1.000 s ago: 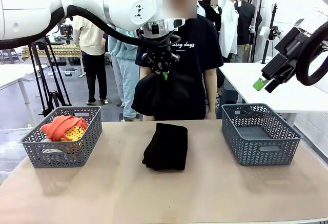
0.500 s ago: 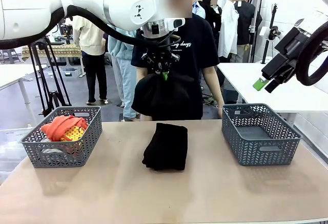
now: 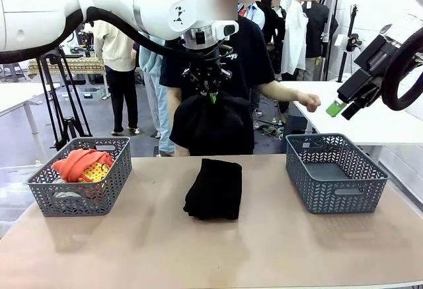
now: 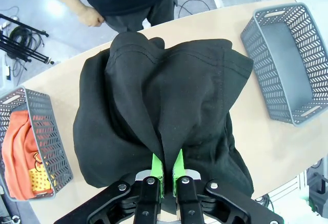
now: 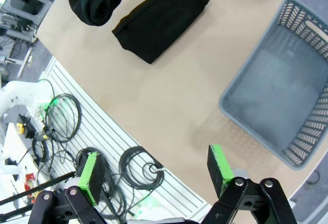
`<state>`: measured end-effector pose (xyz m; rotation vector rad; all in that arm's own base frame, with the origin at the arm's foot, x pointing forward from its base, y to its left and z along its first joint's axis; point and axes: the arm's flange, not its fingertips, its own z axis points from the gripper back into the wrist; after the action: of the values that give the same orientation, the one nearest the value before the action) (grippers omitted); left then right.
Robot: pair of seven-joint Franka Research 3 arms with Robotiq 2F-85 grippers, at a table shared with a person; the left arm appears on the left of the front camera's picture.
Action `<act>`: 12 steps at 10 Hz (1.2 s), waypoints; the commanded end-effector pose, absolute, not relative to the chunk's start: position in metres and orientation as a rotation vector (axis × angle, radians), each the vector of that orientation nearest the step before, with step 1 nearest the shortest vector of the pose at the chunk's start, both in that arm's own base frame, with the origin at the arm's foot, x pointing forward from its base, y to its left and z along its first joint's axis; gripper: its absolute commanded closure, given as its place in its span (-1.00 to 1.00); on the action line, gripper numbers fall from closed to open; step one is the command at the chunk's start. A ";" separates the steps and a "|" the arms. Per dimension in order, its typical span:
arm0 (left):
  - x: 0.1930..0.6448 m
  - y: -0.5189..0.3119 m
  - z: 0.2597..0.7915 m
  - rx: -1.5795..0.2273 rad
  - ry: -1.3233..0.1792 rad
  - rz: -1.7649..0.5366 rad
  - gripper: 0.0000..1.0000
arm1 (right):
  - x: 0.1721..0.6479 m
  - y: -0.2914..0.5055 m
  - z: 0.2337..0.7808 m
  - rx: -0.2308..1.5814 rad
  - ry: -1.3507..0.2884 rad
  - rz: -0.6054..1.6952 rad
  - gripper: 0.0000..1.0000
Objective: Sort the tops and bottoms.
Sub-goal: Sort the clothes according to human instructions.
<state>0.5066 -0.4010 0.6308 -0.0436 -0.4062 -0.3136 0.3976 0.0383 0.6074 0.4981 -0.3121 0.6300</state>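
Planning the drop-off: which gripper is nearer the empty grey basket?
Right. The right gripper hangs open high above the empty basket; the left gripper grips a black garment over mid-table.

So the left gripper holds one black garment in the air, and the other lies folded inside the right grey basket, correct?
Not quite. The left gripper does hold one black garment in the air, but the other black garment lies folded on the table, outside the right grey basket. The front view shows it.
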 end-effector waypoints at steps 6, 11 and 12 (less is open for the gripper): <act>0.505 -0.399 0.637 -0.039 -0.419 -0.313 1.00 | 0.396 0.038 0.606 0.484 -0.305 0.630 -1.00; 0.505 -0.399 0.637 -0.039 -0.419 -0.313 1.00 | 0.396 0.038 0.606 0.484 -0.305 0.630 -1.00; 0.507 -0.401 0.631 -0.044 -0.406 -0.314 1.00 | 0.396 0.038 0.606 0.484 -0.305 0.630 -1.00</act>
<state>0.5069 -0.4011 0.6297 -0.0429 -0.4044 -0.3138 0.3976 0.0383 0.6074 0.4981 -0.3121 0.6300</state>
